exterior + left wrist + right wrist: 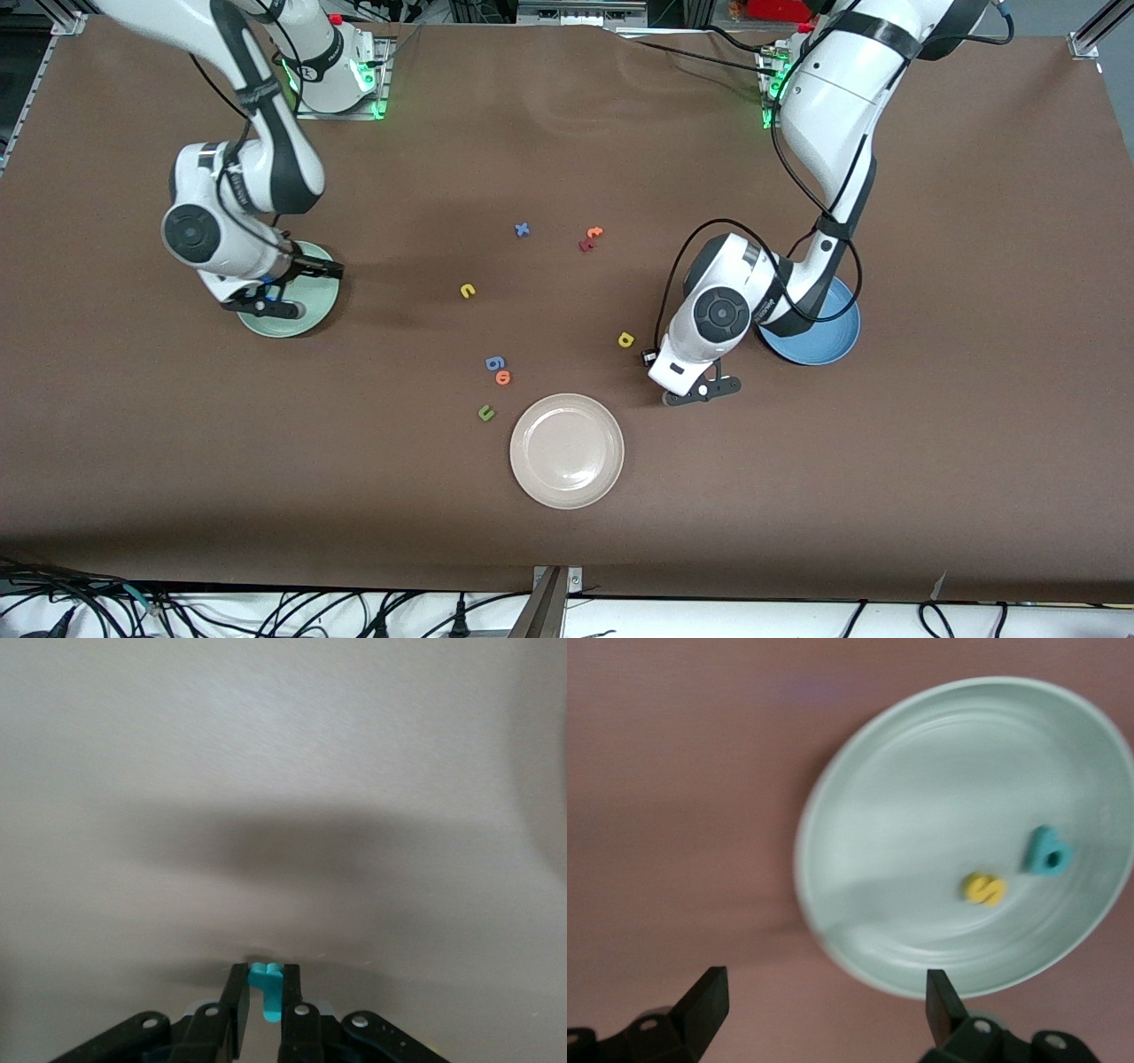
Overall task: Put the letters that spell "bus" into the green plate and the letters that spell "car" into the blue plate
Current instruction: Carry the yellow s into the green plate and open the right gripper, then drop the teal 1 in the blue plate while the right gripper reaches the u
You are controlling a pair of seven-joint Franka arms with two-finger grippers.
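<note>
3 plates: green plate point(301, 321), blue plate point(828, 341), beige plate point(567, 450). 11 foam letters show: 8 loose on the table, 2 in the green plate, 1 gripped.

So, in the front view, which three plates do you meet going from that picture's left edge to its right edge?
Round pale mint-green plate under the right gripper → round beige-white plate → round medium-blue plate.

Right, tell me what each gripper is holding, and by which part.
The left gripper pinches a thin teal letter near its top, between its fingers. The right gripper, over the green plate, holds nothing.
</note>
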